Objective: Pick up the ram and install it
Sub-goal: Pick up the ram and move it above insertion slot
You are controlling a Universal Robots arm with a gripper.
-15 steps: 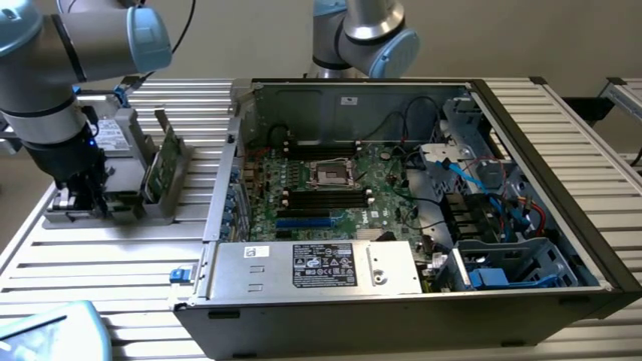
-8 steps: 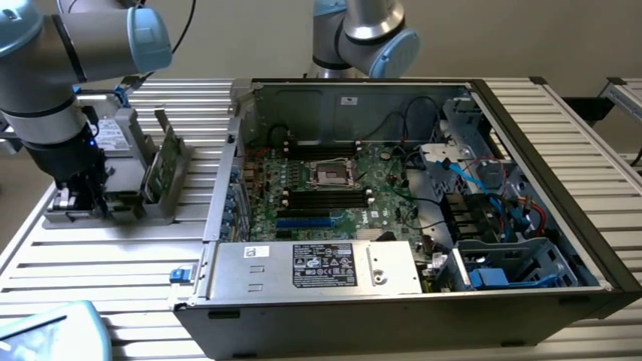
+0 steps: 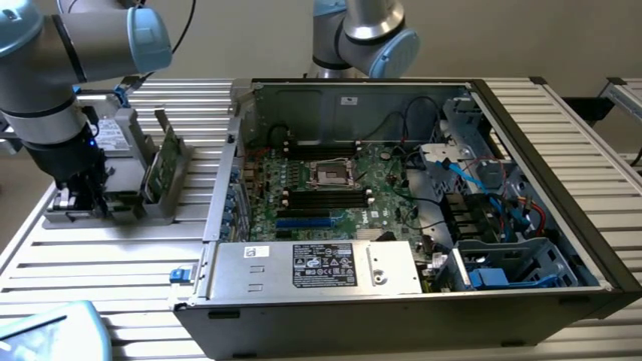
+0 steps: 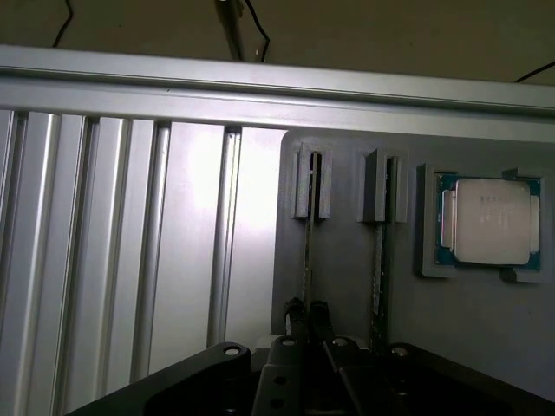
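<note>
the hand (image 4: 307,312) is clenched on the thin edge of the ram (image 4: 308,251), which stands in its slot in the grey holder (image 4: 347,260) on the worktop (image 3: 101,256). a second stick (image 4: 379,260) and a silver chip (image 4: 487,217) are seated just beside it. the open case (image 3: 331,113) is set apart at the exterior view's right.

Arm (image 3: 45,98) upright, claw (image 4: 307,312) pointing down, fingertips (image 4: 295,310) pinched close together.

- The arm (image 3: 60,53) was thick, round, grey metal tube.
- Pale blue caps (image 3: 150,37) covered its joints.
- A thin black cable (image 3: 186,26) looped off it.
- The gripper (image 4: 306,308) was black, with round screws (image 4: 231,350) on its body.
</note>
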